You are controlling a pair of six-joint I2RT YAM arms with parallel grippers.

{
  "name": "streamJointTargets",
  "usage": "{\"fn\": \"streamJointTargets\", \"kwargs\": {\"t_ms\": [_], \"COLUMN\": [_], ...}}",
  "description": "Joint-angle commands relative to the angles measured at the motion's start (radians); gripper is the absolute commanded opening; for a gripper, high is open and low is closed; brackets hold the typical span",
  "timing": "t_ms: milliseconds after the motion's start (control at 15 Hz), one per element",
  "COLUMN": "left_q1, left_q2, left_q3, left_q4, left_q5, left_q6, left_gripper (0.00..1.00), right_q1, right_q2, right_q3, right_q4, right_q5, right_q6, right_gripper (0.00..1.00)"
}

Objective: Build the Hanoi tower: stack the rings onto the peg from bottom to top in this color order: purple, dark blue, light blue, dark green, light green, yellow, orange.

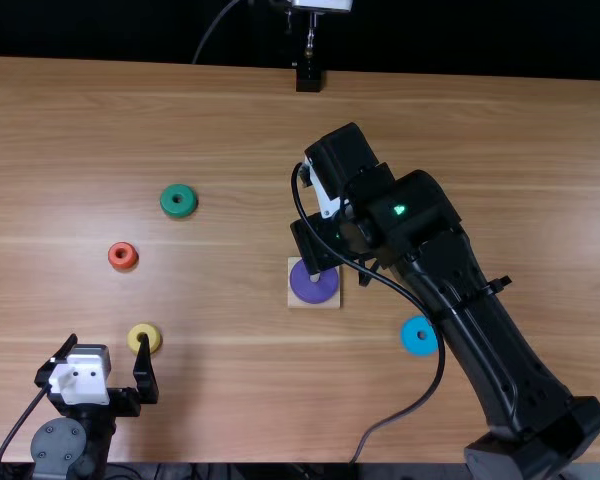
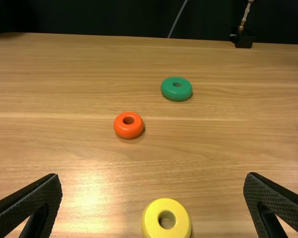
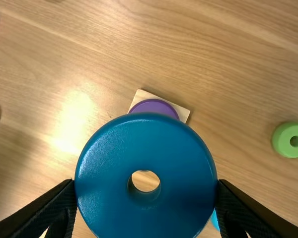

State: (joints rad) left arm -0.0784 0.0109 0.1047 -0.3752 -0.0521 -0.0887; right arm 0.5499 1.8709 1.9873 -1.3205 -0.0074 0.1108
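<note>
One light brown wooden table (image 1: 220,390) carries two black arms, one square base, one peg and seven rings. The left arm's gripper (image 1: 108,340) is at the near left, its fingers spread wide. The right arm's gripper (image 1: 320,240) is over the middle, its fingers pinching the dark blue ring (image 3: 109,163) by opposite edges, above the table beside the base in its own view. The pale wood base (image 1: 294,303) lies flat and bears the upright peg (image 1: 315,277), with the purple ring (image 1: 302,290) around it, broad and smooth. The other five rings, round with a hole through the middle, lie flat on the table: the light blue ring (image 1: 410,335) to the right of the base, partly under the right arm; the dark green ring (image 1: 167,203) farthest up on the left; the light green ring (image 3: 282,144) well apart from the base; the yellow ring (image 2: 151,223), near the left gripper; and the small, glossy orange ring (image 1: 129,262) between dark green and yellow.
</note>
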Motion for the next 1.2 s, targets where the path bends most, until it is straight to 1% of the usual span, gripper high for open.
{"fn": "streamJointTargets", "kwargs": {"t_ms": [0,867,933,1067,1133], "left_q1": [0.005,0.005,0.005,0.005,0.005], "left_q2": [-0.011,-0.011,-0.011,-0.011,-0.011], "left_q3": [-0.105,-0.105,-0.105,-0.105,-0.105], "left_q4": [-0.078,-0.078,-0.078,-0.078,-0.078], "left_q5": [0.01,0.01,0.01,0.01,0.01], "left_q6": [0.008,0.008,0.008,0.008,0.008], "left_gripper": [1.0,1.0,1.0,1.0,1.0], "right_q1": [0.015,0.015,0.015,0.015,0.013], "right_q2": [0.001,0.057,0.057,0.063,0.063], "right_q3": [-0.016,-0.018,-0.018,-0.018,-0.018], "right_q4": [0.001,-0.002,-0.002,-0.002,0.0], "right_q5": [0.0,0.0,0.0,0.0,0.002], "right_q6": [0.009,0.009,0.005,0.009,0.011], "right_gripper": [0.0,0.0,0.0,0.0,0.1]}}
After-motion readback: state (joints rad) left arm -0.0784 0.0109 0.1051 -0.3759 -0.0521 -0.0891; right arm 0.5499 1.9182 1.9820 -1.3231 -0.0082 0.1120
